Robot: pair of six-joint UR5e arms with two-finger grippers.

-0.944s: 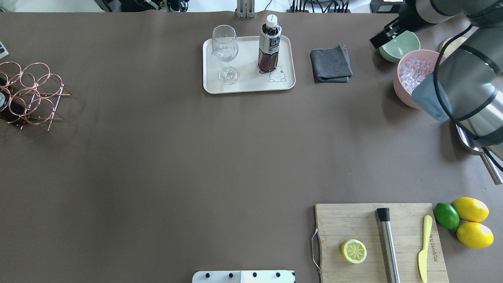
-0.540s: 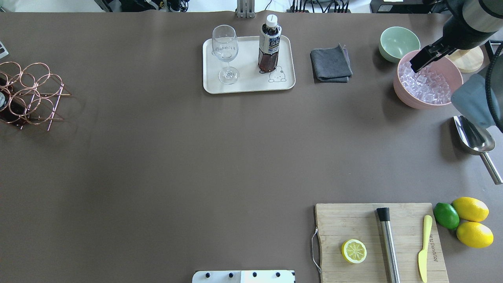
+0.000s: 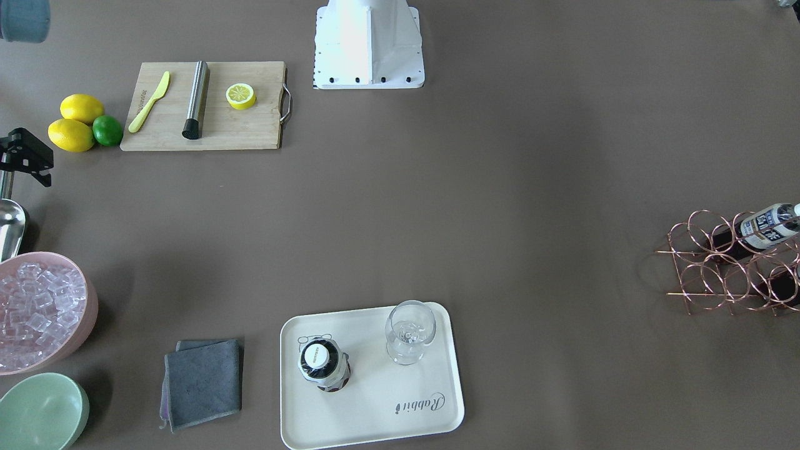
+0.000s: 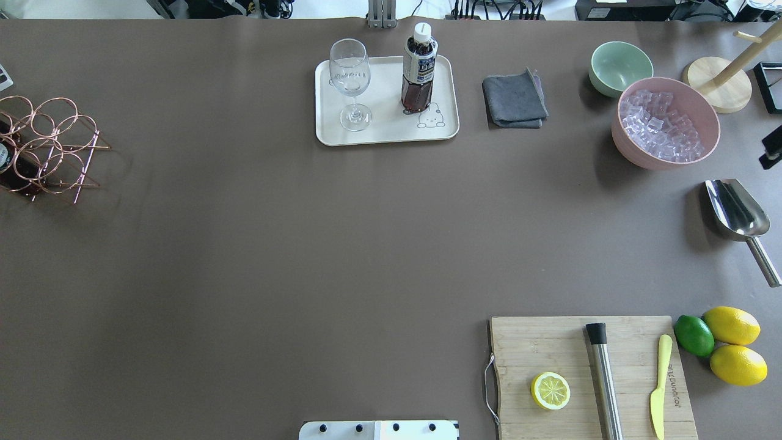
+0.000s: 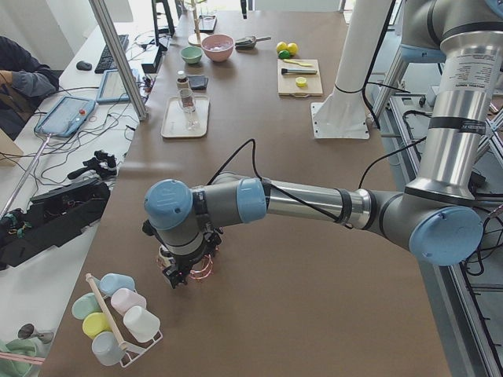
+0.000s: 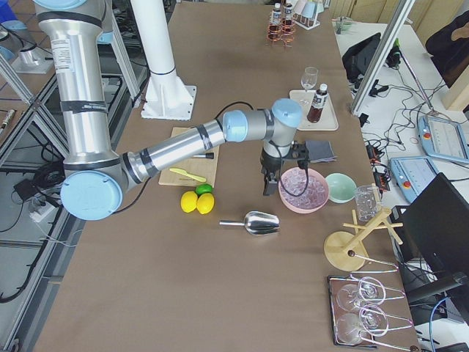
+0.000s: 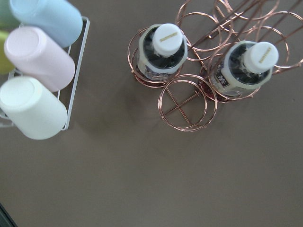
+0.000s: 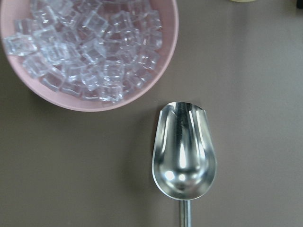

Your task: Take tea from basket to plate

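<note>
One tea bottle [image 4: 419,73] stands upright on the plate [image 4: 388,131], on the half nearer the grey cloth [image 4: 514,101], its base just beside the printed bear. No jaws are on it. A stemmed glass [image 4: 350,82] stands on the plate's other half, apart from the bottle. The plate lies at the desk's [image 4: 305,244] far edge from the robot.

Two more bottles [image 7: 162,52] [image 7: 246,66] stand upright in the rings of the copper wire rack [image 7: 182,101] at the robot's left end of the desk, white caps towards the left wrist camera. A stand of pastel cups [image 7: 33,71] sits near the rack. The left arm [image 5: 236,200] reaches out over the rack, and the left jaws hang above it; only the side view shows them, so I cannot tell whether they are released or clenched.

The right arm [image 6: 183,147] stretches to the robot's right end of the desk, the right jaws pointing down just beside the pink bowl [image 4: 635,156] of ice, above the metal scoop [image 8: 184,151] that lies on the desk. They show only as a dark shape, so I cannot tell their state either
</note>
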